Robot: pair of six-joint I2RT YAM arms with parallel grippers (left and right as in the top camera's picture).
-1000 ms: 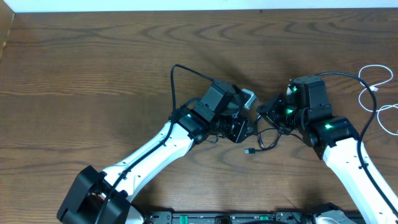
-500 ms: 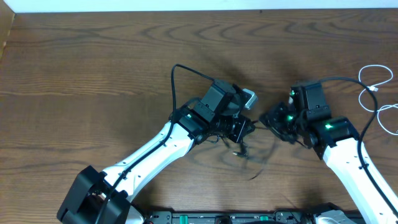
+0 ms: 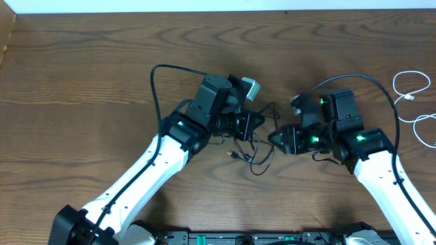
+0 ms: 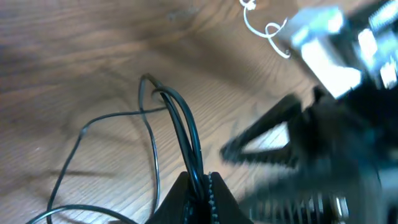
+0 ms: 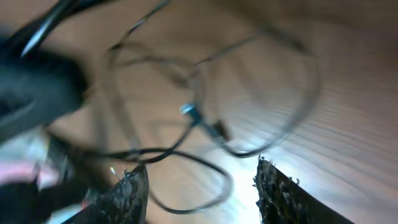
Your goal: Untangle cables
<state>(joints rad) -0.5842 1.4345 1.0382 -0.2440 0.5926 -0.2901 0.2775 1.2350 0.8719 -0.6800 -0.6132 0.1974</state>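
The black cables (image 3: 253,151) hang in a loose tangle above the wooden table between my two arms, a small plug (image 3: 234,156) at one end. My left gripper (image 3: 253,125) is shut on two black cable strands (image 4: 181,121), which run up out of its jaws (image 4: 200,185). My right gripper (image 3: 276,138) stands open just right of the tangle. Its fingers (image 5: 132,194) are wide apart, and a black cable loop (image 5: 200,159) with a small plug (image 5: 189,111) hangs in the air between and beyond them, untouched. The white cable (image 3: 411,102) lies apart at the far right.
Each arm's thicker black cable arches above it, on the left (image 3: 158,76) and on the right (image 3: 354,80). The white cable (image 4: 266,28) shows at the top of the left wrist view. The table's far edge (image 3: 218,11) meets a white wall.
My right gripper has opened and let go of the black cables. My left gripper shut on them and drew them left and away, so the tangle now trails left of the right gripper.
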